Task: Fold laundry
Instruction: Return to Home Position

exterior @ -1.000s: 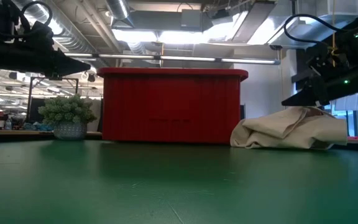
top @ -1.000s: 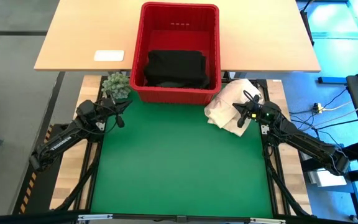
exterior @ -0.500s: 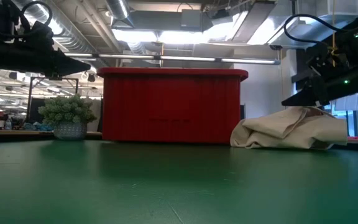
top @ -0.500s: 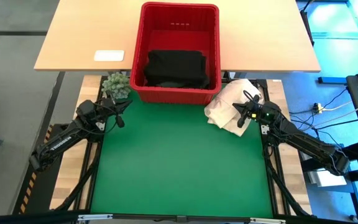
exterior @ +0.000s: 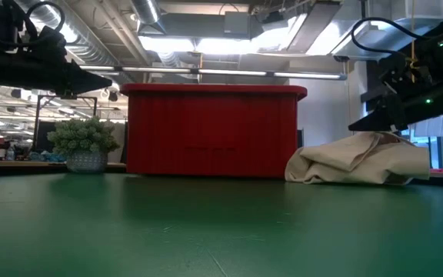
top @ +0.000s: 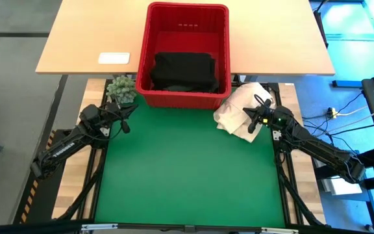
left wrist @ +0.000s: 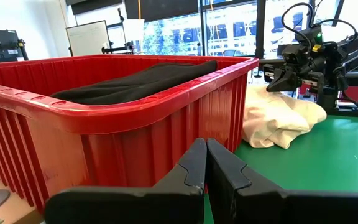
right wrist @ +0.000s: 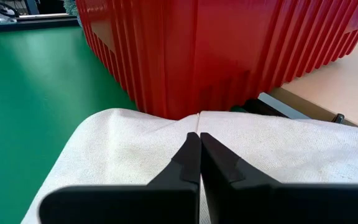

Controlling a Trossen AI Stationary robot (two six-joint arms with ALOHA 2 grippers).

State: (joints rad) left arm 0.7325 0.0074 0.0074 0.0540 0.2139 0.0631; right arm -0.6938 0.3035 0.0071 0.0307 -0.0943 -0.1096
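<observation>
**Nothing moves between the earlier frames and now: arms parked, laundry binned**

Both arms match their earlier pose exactly. Left gripper (left wrist: pixel 205 149): fingers pressed together, holding nothing. The red bin (top: pixel 187 8) stands just ahead of its tips, with a potted plant (top: pixel 121 88) close beside.

Right gripper (right wrist: pixel 199 142): fingers likewise pressed together and empty. It hangs just over the cream cloth heap (top: pixel 234 104); contact cannot be told.

Laundry (top: pixel 184 71): a black folded garment lies flat inside the bin, below the rim, ahead of both grippers. Anything beneath it is hidden.

Judgement: homing looks nearly complete. Any remaining retreat should draw away from the bin, with the right arm rising first so its tips do not snag the heap.
</observation>
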